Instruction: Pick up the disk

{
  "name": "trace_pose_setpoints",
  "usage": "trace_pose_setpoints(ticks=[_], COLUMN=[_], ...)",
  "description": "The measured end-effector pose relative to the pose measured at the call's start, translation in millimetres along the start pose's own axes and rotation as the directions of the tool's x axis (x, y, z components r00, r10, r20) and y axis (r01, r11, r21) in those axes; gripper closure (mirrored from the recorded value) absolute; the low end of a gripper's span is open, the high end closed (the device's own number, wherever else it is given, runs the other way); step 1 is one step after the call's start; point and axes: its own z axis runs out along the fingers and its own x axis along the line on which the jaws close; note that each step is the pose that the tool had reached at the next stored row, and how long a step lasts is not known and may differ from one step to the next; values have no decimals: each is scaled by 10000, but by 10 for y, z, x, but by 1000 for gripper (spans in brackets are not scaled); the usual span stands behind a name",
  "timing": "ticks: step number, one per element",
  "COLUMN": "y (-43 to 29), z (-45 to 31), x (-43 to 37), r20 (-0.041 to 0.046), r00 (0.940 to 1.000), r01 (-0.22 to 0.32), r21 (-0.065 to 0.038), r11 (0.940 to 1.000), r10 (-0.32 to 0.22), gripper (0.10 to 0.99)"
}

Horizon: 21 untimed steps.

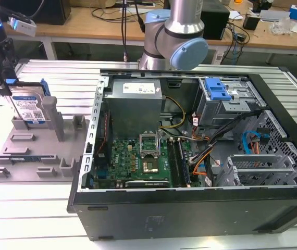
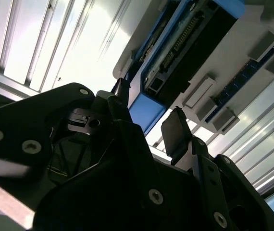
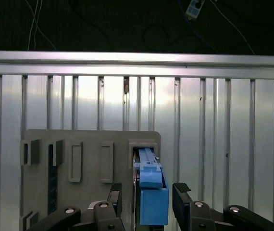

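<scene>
While the disk [image 1: 29, 108] stands upright on its edge in a slot of the grey holder tray [image 1: 34, 156], you have the gripper [image 1: 7, 83] right over that slot, at the tray's far end in the exterior view. The disk is seated in the tray and not lifted out. Its white-and-blue label faces the near side of the tray, and a tall grey post [image 1: 54, 119] of the tray stands just beside it, toward the computer case [image 1: 190, 156].

In the first wrist view you can see the two black fingers [image 3: 181, 192] placed one on each side of the disk's blue rail [image 3: 152, 204]. A thin gap shows between the rail and each finger, so the tool is released. It sits astride the disk and does not press on it. The second wrist view agrees: the blue end of the disk [image 2: 146, 113] lies between the finger pads [image 2: 175, 132], with light visible beside them.

The tray lies flat on the slatted metal table [image 1: 34, 208]. The open computer case is next to the tray, on the exterior view's right of it, and the arm's base [image 1: 177, 31] rises behind the case, well apart from the tray.
</scene>
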Motion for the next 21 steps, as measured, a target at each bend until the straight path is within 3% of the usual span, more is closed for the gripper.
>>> trace_pose_setpoints(ticks=[8, 21], y=[5, 5], z=[77, 89], x=[13, 21], r20=[0, 5], r00=[10000, 10000], r01=[1, 1], r21=[-1, 0], r11=[10000, 10000], r10=[-1, -1], gripper=[545, 557])
